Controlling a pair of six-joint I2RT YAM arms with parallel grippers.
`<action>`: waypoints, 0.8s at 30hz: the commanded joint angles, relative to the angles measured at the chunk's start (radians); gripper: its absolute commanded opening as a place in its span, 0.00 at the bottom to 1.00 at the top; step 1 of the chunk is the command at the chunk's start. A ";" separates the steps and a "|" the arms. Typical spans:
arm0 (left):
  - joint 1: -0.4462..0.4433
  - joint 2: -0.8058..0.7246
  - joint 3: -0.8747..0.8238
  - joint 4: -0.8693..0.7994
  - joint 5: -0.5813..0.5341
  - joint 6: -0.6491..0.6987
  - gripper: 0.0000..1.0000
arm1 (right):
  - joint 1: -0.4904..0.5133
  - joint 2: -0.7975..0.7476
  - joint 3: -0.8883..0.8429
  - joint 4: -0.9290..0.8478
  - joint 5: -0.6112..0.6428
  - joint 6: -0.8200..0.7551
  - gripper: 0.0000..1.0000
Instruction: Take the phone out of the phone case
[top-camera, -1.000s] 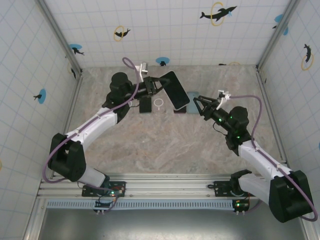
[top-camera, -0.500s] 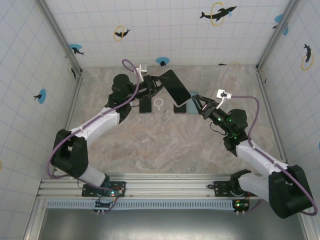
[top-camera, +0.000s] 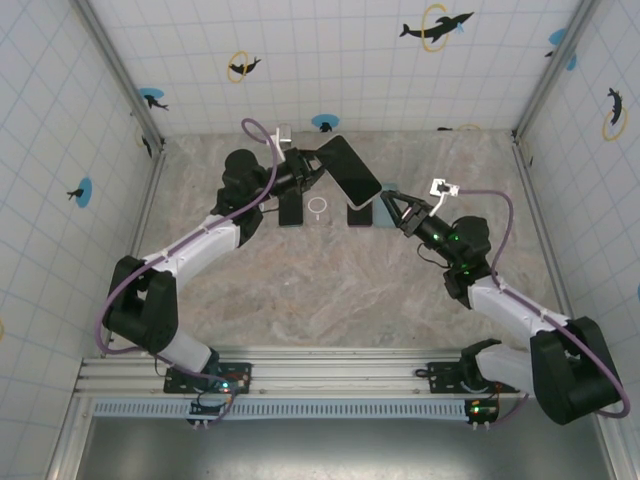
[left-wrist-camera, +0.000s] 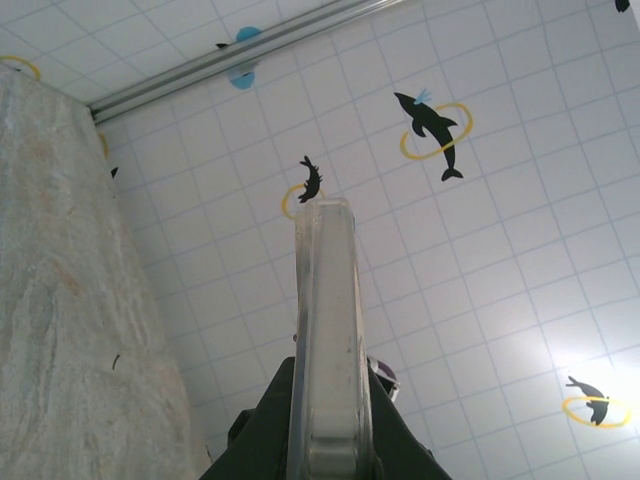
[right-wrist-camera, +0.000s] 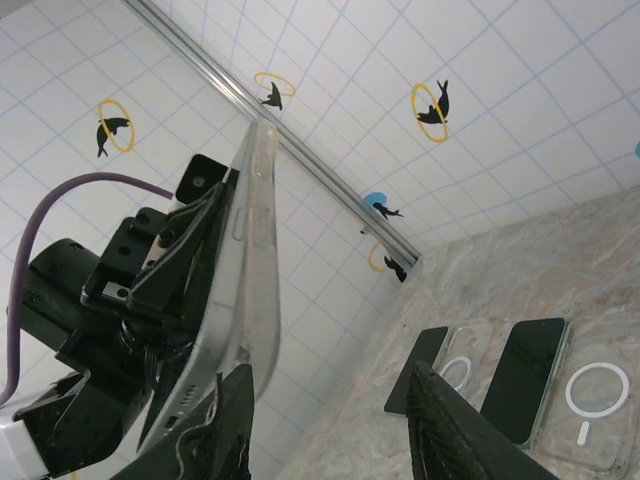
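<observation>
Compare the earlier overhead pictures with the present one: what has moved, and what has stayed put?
The right gripper has advanced up and left, closer to the cased phone, with its jaws open and nothing gripped. The left gripper stays shut on the cased phone, which has shifted slightly toward the back wall. The dark phone and the clear case on the table lie as before.

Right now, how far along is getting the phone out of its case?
Done: left gripper holds the cased phone above the table. In hand: right gripper, open, sits beside its edge. Left: the case is still on; separating them hasn't begun.
</observation>
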 joint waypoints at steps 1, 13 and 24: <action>-0.001 0.000 0.009 0.085 0.007 -0.020 0.00 | 0.008 0.011 0.043 0.053 -0.017 0.005 0.43; -0.001 -0.001 0.006 0.044 0.006 0.025 0.00 | -0.009 0.002 0.004 0.155 0.023 0.090 0.43; -0.001 -0.001 0.002 0.102 0.017 -0.025 0.00 | 0.003 0.048 0.026 0.141 0.014 0.096 0.42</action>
